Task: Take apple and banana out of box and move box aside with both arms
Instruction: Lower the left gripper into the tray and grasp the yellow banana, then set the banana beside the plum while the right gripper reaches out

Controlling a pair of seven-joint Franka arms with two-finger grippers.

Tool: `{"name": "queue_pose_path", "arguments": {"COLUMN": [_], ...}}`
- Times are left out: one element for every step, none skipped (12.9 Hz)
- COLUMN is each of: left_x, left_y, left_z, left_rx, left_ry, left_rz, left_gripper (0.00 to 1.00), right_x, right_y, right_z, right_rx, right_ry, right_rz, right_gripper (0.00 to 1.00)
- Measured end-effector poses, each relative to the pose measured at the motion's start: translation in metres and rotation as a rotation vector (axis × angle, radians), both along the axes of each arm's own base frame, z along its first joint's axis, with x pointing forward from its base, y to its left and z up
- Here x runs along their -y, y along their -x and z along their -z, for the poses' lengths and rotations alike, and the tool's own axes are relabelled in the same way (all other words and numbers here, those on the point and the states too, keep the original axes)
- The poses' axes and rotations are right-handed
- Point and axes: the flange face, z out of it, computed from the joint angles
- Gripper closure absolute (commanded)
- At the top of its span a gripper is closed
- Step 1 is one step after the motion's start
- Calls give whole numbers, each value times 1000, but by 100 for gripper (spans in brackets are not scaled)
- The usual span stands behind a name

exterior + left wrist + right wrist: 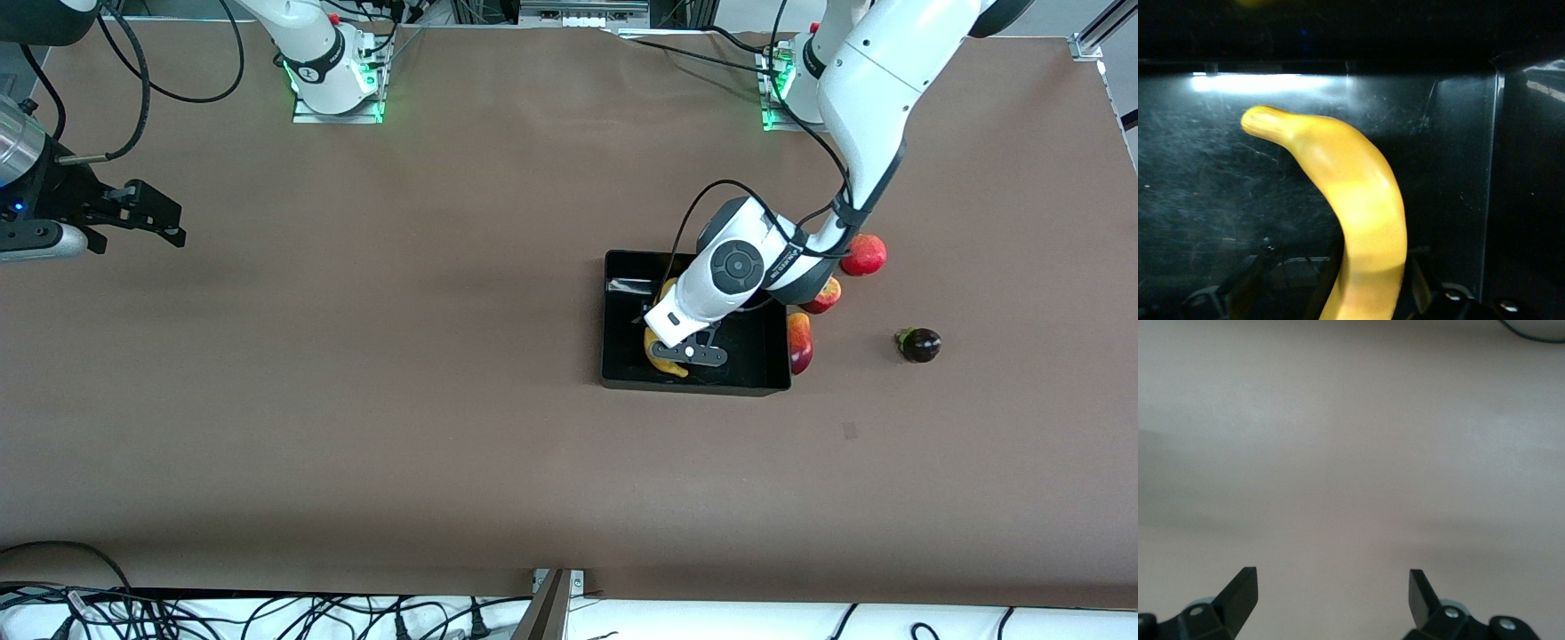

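My left gripper [689,354] reaches down into the black box [612,320] and is still open around the long yellow banana [665,363]. In the left wrist view the banana [1351,193] runs up from between my left gripper's jaws [1371,290], low over the box's glossy floor [1198,200]. Beside the box, toward the left arm's end, lie the red-yellow mango [799,342], a red apple [824,296] partly hidden by the arm, a red pomegranate [864,255] and the dark mangosteen [919,345]. My right gripper [164,222] is open and empty over bare table, and the right wrist view [1331,587] shows the same.
The brown table [400,400] spreads wide around the box. Both arm bases stand along the table's edge farthest from the front camera. Cables lie past the table's edge nearest the front camera.
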Motion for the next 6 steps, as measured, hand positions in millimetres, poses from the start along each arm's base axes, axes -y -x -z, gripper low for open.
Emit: {"name": "queue_pose_path", "arguments": {"left_x": [0,-1,-2,-2,-2,-3], "left_y": [1,1,0,-1,-3,-6], "left_z": [1,2,2,1,-2,-8], "left_rx": [-3,-3,-3,-1,4,12], "left_ry": [-1,-2,-2,-2,0,1], "left_rz": [0,-3,-5,-7,-9,-12], "left_gripper": [94,100,100,100,99,99], "right_x": [0,0,0,0,0,0], "right_y": [0,0,0,0,0,0], "right_z": [0,0,0,0,0,0], "right_rx": [0,0,0,0,0,0], "right_ry": [0,0,0,0,0,0], "right_rz": [0,0,0,0,0,0], "right_gripper": [0,0,0,0,0,0]}}
